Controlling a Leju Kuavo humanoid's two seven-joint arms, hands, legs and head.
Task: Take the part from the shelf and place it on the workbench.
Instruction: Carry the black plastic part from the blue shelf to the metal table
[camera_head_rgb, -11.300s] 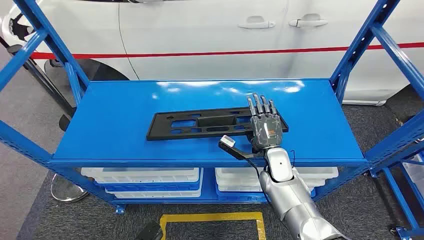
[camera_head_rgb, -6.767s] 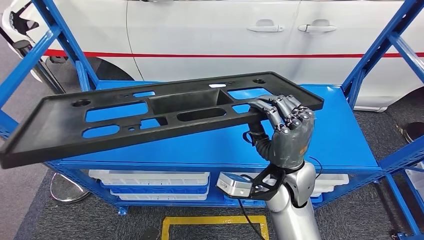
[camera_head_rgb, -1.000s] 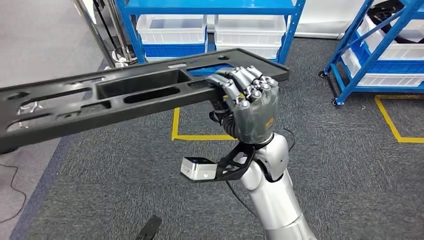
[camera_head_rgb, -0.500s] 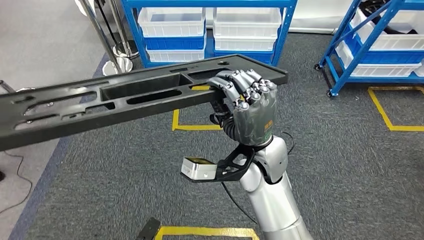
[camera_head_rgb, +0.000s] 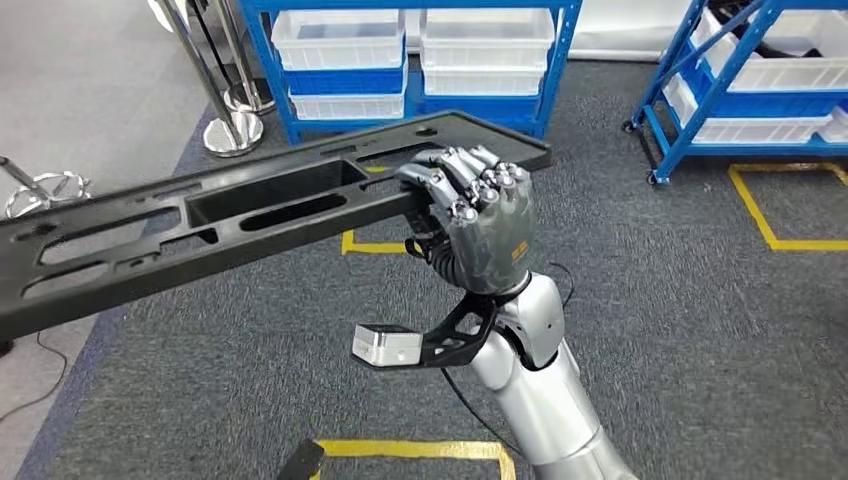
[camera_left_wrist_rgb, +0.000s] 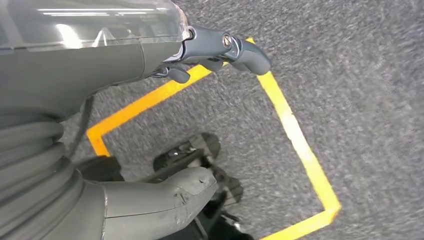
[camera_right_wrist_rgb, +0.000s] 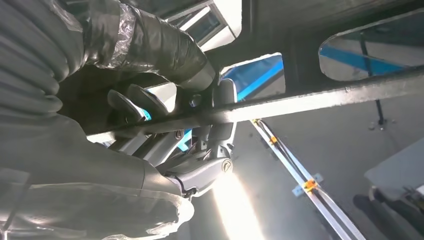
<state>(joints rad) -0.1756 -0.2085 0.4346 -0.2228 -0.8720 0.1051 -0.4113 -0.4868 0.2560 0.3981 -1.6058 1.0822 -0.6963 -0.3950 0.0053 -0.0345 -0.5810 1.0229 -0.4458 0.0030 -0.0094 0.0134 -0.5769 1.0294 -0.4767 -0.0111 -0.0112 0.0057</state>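
The part (camera_head_rgb: 200, 220) is a long, flat black plastic panel with several cut-outs, held level above the grey carpet and reaching to the head view's left edge. My right hand (camera_head_rgb: 480, 225) grips it near its right end, fingers curled over the near rim. In the right wrist view the same hand (camera_right_wrist_rgb: 150, 130) clasps the part's thin edge (camera_right_wrist_rgb: 310, 97). My left hand (camera_left_wrist_rgb: 125, 60) hangs over the floor, thumb and fingers apart, with nothing in it.
A blue shelf with white bins (camera_head_rgb: 420, 50) stands ahead, and a second blue rack (camera_head_rgb: 740, 90) stands at the right. Metal stanchion bases (camera_head_rgb: 235, 130) sit at the left. Yellow tape squares (camera_head_rgb: 780, 215) mark the grey carpet.
My right hand took the part off the blue shelf and lifted it. The whole view has since turned to the floor and racks, still shifting slightly; the grip is unchanged.
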